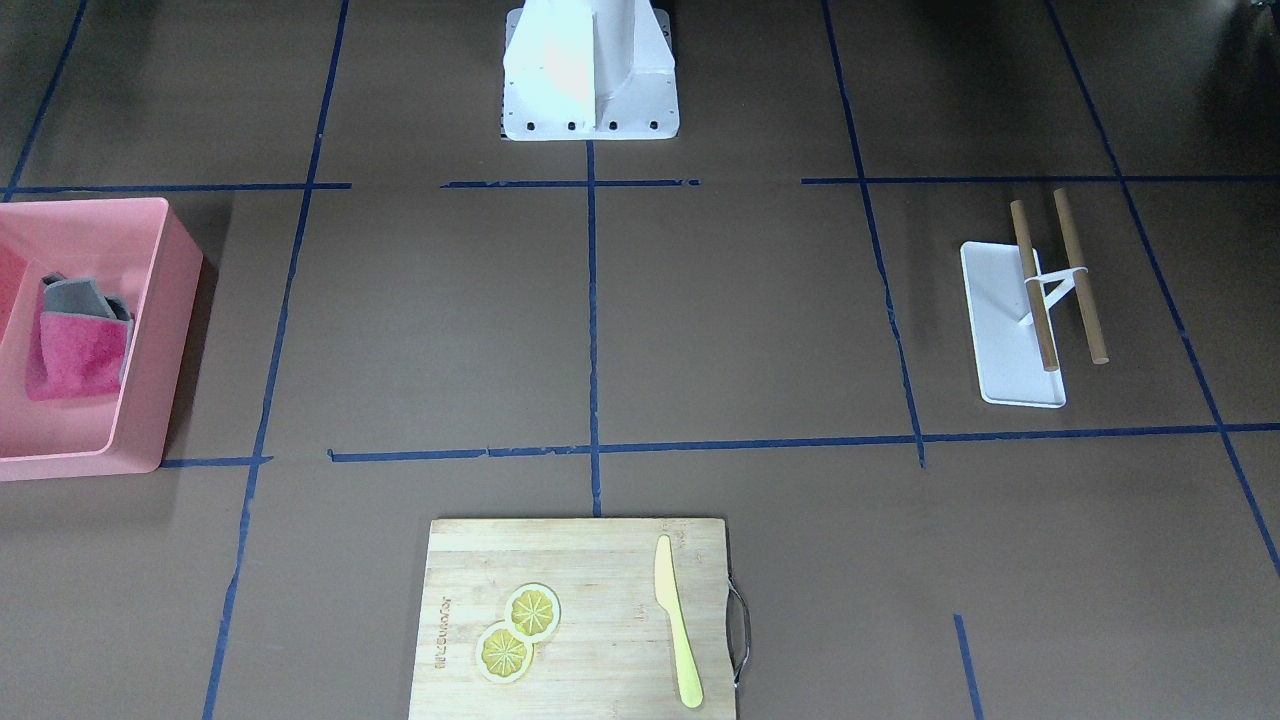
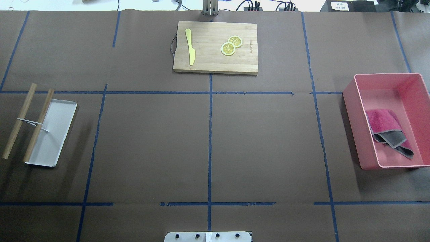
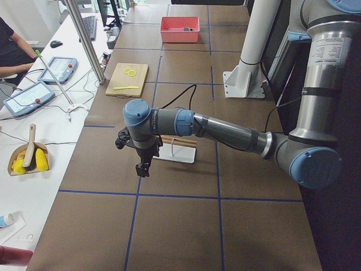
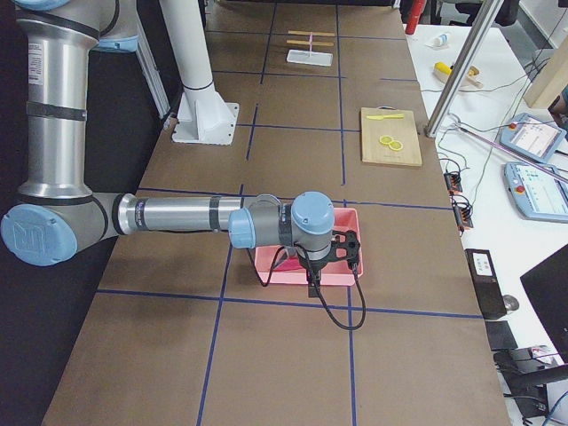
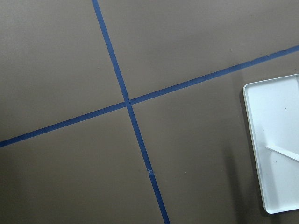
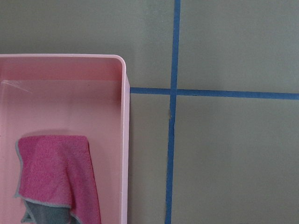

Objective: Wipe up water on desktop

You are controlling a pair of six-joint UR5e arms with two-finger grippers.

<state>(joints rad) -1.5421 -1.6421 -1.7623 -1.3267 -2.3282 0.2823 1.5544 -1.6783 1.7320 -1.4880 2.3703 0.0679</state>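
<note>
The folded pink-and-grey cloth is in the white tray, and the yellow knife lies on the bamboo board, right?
No: the overhead view shows the folded pink-and-grey cloth in the pink rectangular plastic bin, not the small white rectangular tray. The yellow plastic knife does lie on the pale bamboo cutting board.

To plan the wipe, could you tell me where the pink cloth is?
In the overhead view, the pink cloth lies inside the pink bin on the right side of the desktop.
</note>
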